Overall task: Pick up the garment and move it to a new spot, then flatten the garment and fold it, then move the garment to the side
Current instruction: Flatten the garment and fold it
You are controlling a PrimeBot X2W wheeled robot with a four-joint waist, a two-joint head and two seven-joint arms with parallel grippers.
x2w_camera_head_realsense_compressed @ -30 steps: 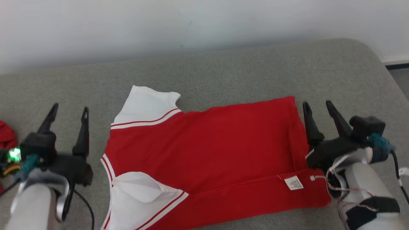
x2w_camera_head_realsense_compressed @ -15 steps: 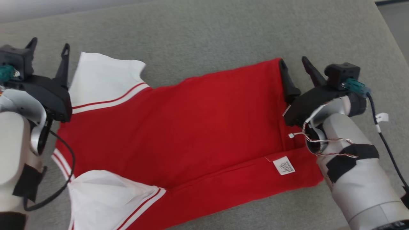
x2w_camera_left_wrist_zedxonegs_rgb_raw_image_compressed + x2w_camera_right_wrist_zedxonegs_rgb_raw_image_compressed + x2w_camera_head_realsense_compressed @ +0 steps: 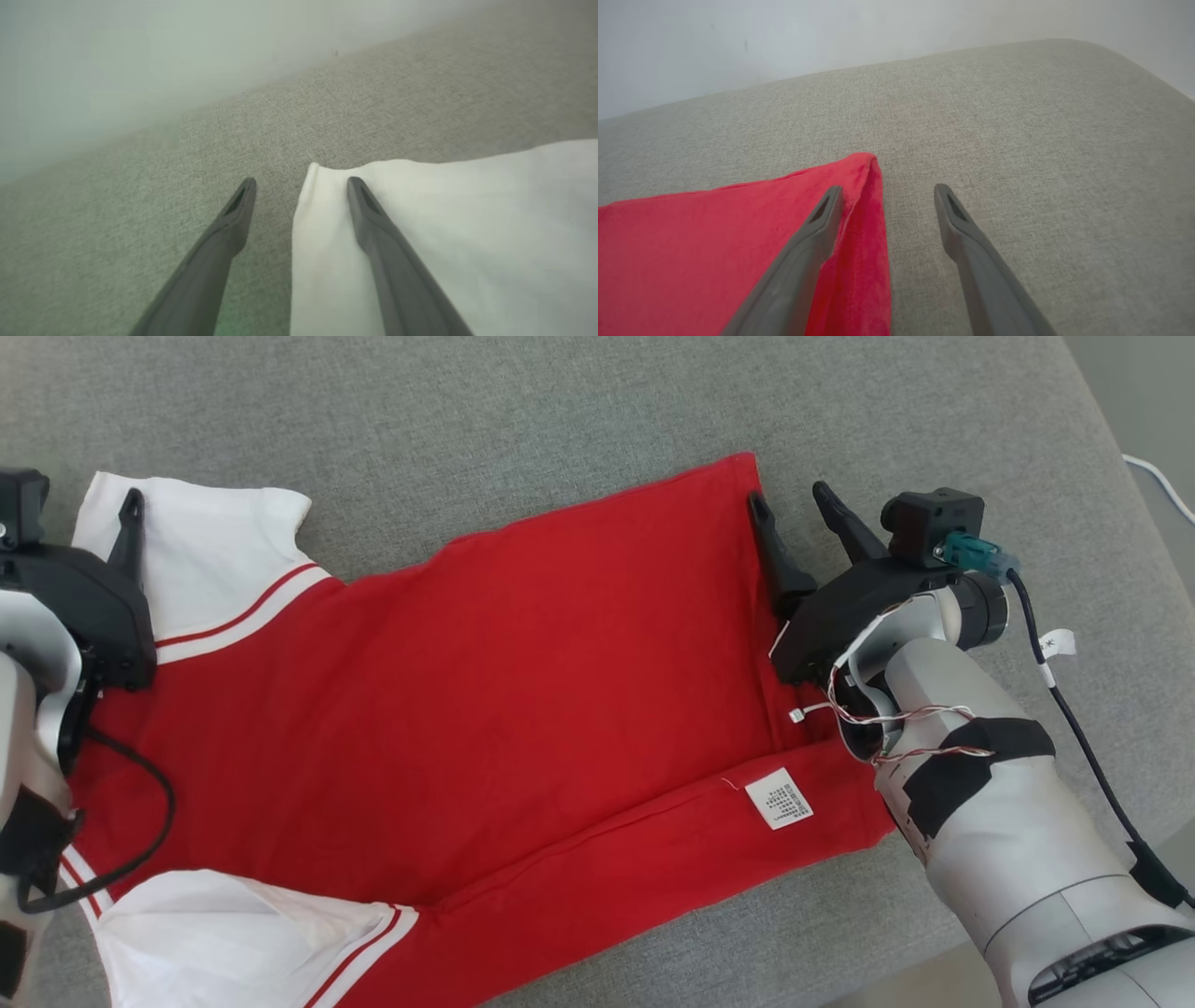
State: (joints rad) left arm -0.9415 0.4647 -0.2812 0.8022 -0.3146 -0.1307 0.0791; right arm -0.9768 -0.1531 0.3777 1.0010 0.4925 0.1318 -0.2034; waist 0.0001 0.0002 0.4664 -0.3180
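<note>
The red garment, flat on the grey bench, is being straddled at its white sleeve by the released left gripper and at its hem corner by the released right gripper, presumably for a fold.

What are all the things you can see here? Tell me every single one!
shirt: one, red with white sleeves and stripes, spread out on the cushion
label: one, white, on the shirt's folded-over near edge
cushion: one, grey, under the shirt
wall: one, pale, behind the cushion
left arm: one, silver-grey, at the left edge
right arm: one, silver-grey with black tape, lower right
left tool: one, dark, open, across the edge of the far white sleeve
right tool: one, dark, open, at the shirt's far hem corner
</note>
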